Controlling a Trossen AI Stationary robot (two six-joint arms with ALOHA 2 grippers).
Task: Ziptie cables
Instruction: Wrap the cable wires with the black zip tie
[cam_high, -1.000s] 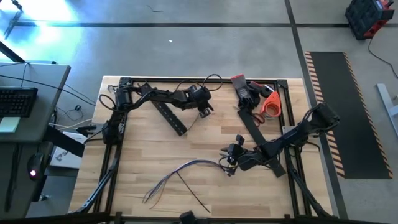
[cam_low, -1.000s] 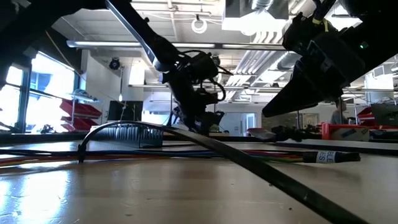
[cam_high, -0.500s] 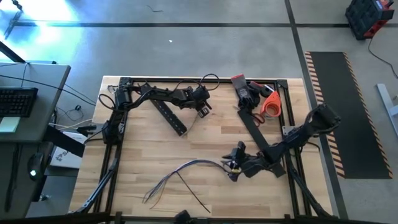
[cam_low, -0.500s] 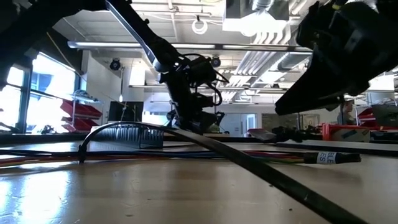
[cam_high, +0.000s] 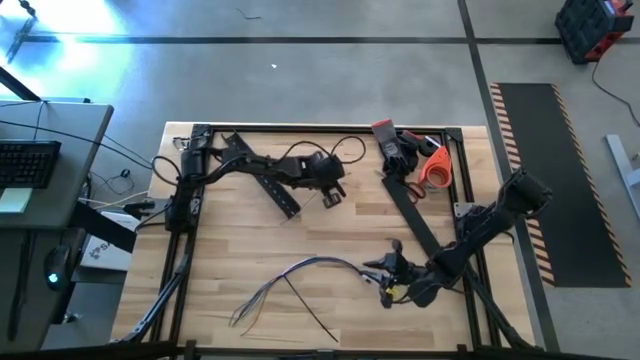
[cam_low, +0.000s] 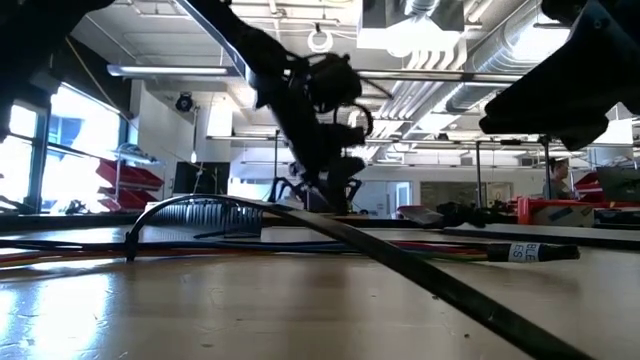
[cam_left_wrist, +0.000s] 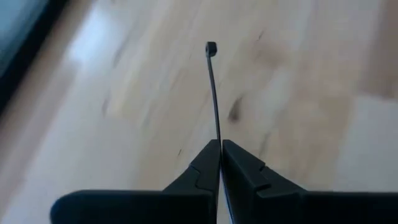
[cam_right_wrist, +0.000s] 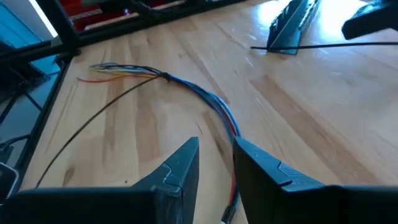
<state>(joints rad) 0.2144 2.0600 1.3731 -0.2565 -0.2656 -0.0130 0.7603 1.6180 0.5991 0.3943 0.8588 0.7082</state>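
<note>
The cables (cam_high: 300, 275) are a thin bundle that lies on the wooden table near its near edge; it also shows in the right wrist view (cam_right_wrist: 193, 90). A long thin black strip (cam_right_wrist: 93, 124) crosses the bundle. My right gripper (cam_high: 383, 278) is open at the bundle's right end, which lies on the table below its fingers (cam_right_wrist: 216, 155). My left gripper (cam_high: 330, 195) is at the table's far middle, above it, shut on a black zip tie (cam_left_wrist: 213, 93). My left gripper pinches the zip tie's strip (cam_left_wrist: 217, 138) between its two fingertips. The strip sticks straight out ahead of the fingers, along them, with its square head (cam_left_wrist: 211, 47) at the free end. The zip tie is lifted clear of the table.
A flat black perforated bar (cam_high: 275, 185) lies at the far left of the middle, next to my left gripper. Another black bar (cam_high: 410, 210), orange-handled scissors (cam_high: 430, 168) and a red-and-black glove (cam_high: 390, 145) lie at the far right. A black frame (cam_high: 180, 220) borders the table.
My right gripper has gone toward the table's near edge and a little to the right, to the cables' right end. My left gripper has gone a little toward the near edge with the zip tie.
</note>
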